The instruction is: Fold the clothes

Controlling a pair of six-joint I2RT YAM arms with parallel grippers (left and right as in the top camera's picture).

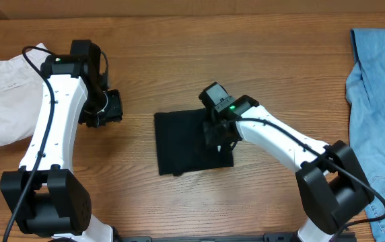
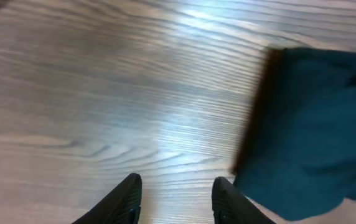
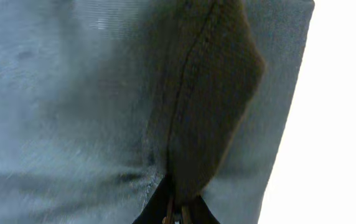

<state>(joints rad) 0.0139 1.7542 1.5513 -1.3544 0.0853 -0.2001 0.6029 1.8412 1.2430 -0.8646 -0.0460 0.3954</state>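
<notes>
Overhead, the tabletop (image 1: 179, 54) carries light blue jeans (image 1: 377, 101) cut off at right, white trousers (image 1: 4, 94) left, and a black shirt (image 1: 186, 141) folded square centrally. The right gripper (image 3: 177, 215) is pressed together, seemingly pinching its fold; the left gripper (image 2: 175, 190) is spread, empty.

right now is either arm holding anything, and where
The right gripper holds the black shirt, fingers shut on a seamed fold near its edge. The left gripper is open, holding nothing.
</notes>
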